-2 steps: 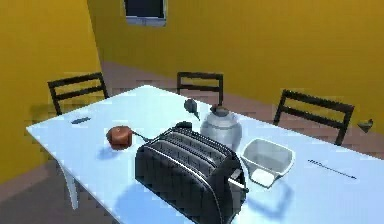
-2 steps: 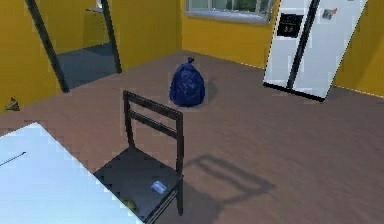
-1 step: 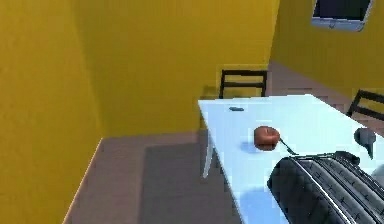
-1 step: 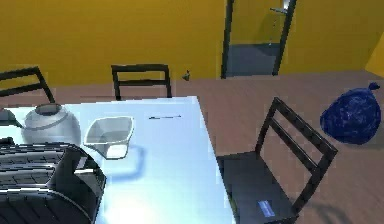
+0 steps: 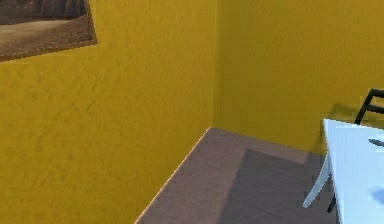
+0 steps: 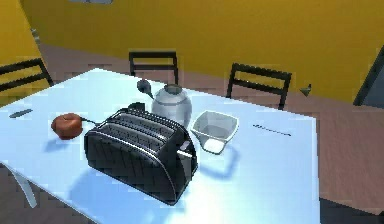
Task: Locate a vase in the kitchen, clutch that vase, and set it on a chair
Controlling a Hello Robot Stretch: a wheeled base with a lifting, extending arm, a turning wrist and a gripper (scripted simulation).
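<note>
The gripper's state cannot be told. Behind the toaster [image 6: 140, 150] stands a vase [image 6: 170, 102]; just right of the toaster, a white dish [image 6: 214, 128].

Three dark, slat-backed chairs stand upright, pushed in at the white counter [image 6: 285, 160]. The left chair [image 6: 22, 69] is at its corner. The middle chair [image 6: 153, 57] and right chair [image 6: 258, 72] are along its far edge.

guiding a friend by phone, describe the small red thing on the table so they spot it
Find the white table with dark chairs behind it. On it stands a big black toaster; just off its end, toward the arm side view's left, lies the small red round thing. It is the only red item there.
</note>
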